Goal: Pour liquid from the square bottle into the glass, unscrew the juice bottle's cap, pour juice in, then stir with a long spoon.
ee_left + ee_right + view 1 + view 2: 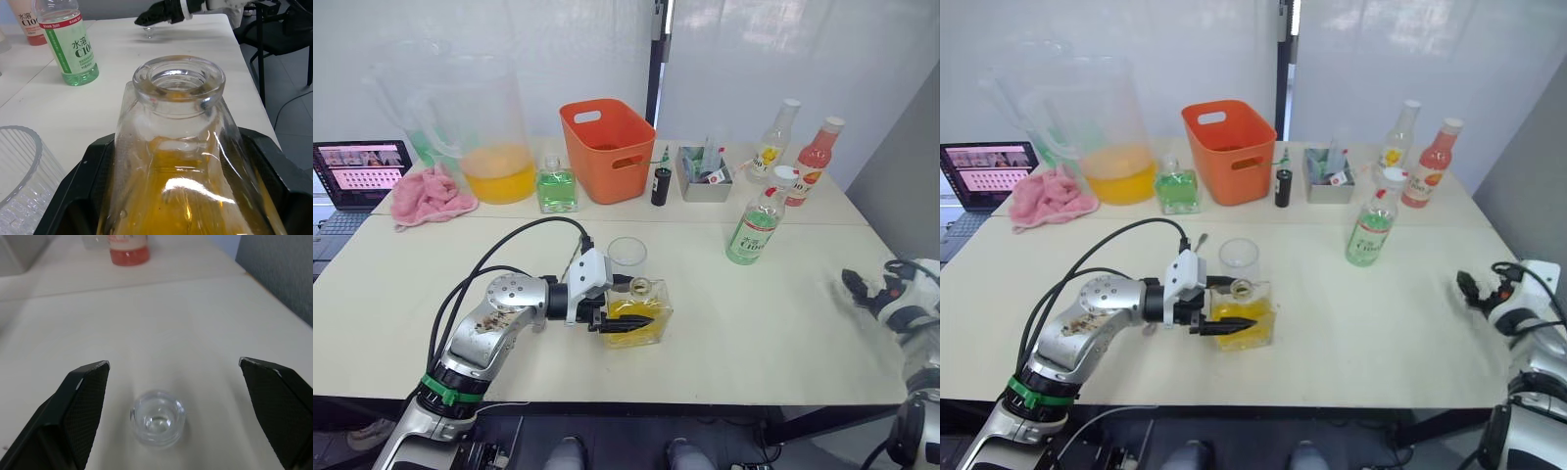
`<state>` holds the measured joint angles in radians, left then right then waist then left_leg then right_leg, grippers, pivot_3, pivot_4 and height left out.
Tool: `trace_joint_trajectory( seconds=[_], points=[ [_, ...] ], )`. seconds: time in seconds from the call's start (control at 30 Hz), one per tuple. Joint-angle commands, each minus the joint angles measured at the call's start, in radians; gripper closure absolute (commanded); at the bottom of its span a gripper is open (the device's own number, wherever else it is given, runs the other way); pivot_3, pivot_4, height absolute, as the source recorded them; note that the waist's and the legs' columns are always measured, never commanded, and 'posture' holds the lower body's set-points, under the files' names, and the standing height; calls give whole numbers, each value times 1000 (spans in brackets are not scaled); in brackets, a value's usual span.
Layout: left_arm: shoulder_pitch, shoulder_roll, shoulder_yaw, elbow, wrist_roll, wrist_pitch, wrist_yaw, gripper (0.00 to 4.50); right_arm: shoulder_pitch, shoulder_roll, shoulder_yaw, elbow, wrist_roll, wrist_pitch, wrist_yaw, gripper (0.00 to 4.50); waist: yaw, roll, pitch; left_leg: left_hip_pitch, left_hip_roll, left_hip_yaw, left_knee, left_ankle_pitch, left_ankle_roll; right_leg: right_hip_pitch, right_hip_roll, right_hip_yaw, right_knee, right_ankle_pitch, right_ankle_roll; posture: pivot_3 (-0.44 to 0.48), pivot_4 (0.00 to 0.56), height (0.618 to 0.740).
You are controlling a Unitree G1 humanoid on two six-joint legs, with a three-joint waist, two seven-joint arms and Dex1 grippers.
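The square bottle of yellow liquid stands uncapped on the table in front of me, and my left gripper is shut on its sides. In the left wrist view its open neck rises between the black fingers. Just behind it stands the glass, empty. The juice bottle with its white cap stands upright to the right. A thin silver tip behind my left wrist may be the long spoon. At the table's right edge my right gripper is open over a small glass stopper.
Along the back stand a laptop, pink cloth, big pitcher, green square bottle, orange basket, small dark bottle, grey tray, yellow-label bottle and red-liquid bottle.
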<state>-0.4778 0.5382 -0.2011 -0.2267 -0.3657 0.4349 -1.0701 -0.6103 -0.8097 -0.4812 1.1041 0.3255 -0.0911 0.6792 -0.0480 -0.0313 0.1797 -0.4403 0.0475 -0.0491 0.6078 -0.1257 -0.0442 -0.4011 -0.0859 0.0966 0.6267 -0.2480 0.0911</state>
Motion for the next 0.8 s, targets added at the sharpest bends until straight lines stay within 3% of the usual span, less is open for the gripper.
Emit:
trace_joint_trajectory(
  seconds=[0.03,0.23,0.37,0.57,0.67,0.8],
  points=[
    [1,-9,-4,-49,-28,3,-4,1697,2,-70,-20,-122,43,54,90,40,1,1,0,0,0,0,0,0,0,0,0,0,0,0,0,0,150,738],
    [-8,-22,-9,-32,-23,9,1,1697,69,-182,54,-436,99,285,371,40,4,2,0,0,0,0,0,0,0,0,0,0,0,0,0,0,150,738],
    [-13,-24,-3,-34,-32,26,3,1697,198,-238,64,-772,207,457,516,40,9,3,0,0,0,0,0,0,0,0,0,0,0,0,1,0,150,738],
    [-24,-30,40,-78,-98,125,38,1697,300,-231,15,-1137,384,677,512,40,8,4,0,0,0,0,1,0,0,-1,0,0,2,-1,1,0,150,738],
    [-17,-9,50,-112,-115,160,44,1697,305,-215,32,-1223,433,770,452,40,8,4,0,-1,0,0,1,0,0,-1,0,0,2,-1,0,0,150,738],
    [2,25,90,-171,-152,211,65,1697,361,-181,27,-1348,508,754,524,40,8,3,0,-1,0,-1,0,0,0,-3,0,0,2,-1,0,0,150,738]
  ],
)
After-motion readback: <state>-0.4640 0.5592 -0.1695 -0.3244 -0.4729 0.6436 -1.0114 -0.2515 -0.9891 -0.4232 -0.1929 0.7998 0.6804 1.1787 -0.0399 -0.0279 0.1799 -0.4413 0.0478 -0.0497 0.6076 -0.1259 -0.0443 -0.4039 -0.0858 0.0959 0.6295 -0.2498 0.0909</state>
